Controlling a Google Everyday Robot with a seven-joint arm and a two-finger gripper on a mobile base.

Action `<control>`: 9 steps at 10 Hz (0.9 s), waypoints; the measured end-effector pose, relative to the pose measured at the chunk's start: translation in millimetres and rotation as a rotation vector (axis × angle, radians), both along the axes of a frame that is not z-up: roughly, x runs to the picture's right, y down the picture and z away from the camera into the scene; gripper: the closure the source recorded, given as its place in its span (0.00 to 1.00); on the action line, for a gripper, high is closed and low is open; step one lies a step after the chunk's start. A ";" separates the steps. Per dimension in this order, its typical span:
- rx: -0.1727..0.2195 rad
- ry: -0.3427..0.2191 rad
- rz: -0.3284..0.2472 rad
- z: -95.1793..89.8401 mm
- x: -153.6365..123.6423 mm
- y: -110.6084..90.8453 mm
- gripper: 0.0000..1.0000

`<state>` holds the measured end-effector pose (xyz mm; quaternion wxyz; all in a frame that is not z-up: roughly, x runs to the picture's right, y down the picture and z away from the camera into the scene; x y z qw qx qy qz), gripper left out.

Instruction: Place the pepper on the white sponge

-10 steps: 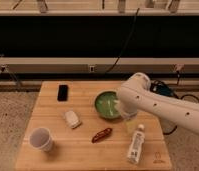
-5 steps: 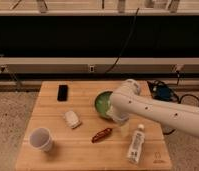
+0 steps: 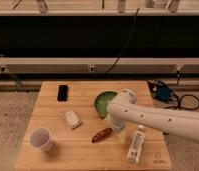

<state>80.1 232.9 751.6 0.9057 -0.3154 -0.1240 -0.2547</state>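
Only the one camera view here, looking down at a wooden table [image 3: 53,160] from the front. The white arm [image 3: 163,120] comes in from the right edge of the frame and bends down around the middle, and the pincer [image 3: 117,131] hangs off it just below the green bowl [image 3: 104,101], low over the table. As far as I can make out it's spread wide with nothing in it. The pepper [image 3: 101,135] is lying flat on the wood, a bit below the centre of the frame, just to the left of the pincer and slightly lower. Its long axis runs on a slant from lower left up to upper right, so the upper right end is the one pointing at the pincer; I can't tell if they're actually touching, it's very close. My guess is the next move is a small shift left and down, with the jaws turned to close across that slanted body rather than along it. The white sponge [image 3: 72,119] sits up and to the left of the pepper, near but clearly apart, so the carry afterwards would go toward the upper left. Other stuff on the table: a white cup [image 3: 41,139] at lower left, a black phone [image 3: 62,92] up top left, and a white bottle [image 3: 136,144] lying to the right of the pincer, close enough that I'd watch it on the way down.
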 end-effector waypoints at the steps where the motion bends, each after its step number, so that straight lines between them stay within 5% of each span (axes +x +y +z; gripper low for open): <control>1: -0.007 -0.010 -0.007 1.4 -3.1 5.7 0.20; 9: -0.017 -0.058 -0.060 18.8 -22.6 35.9 0.20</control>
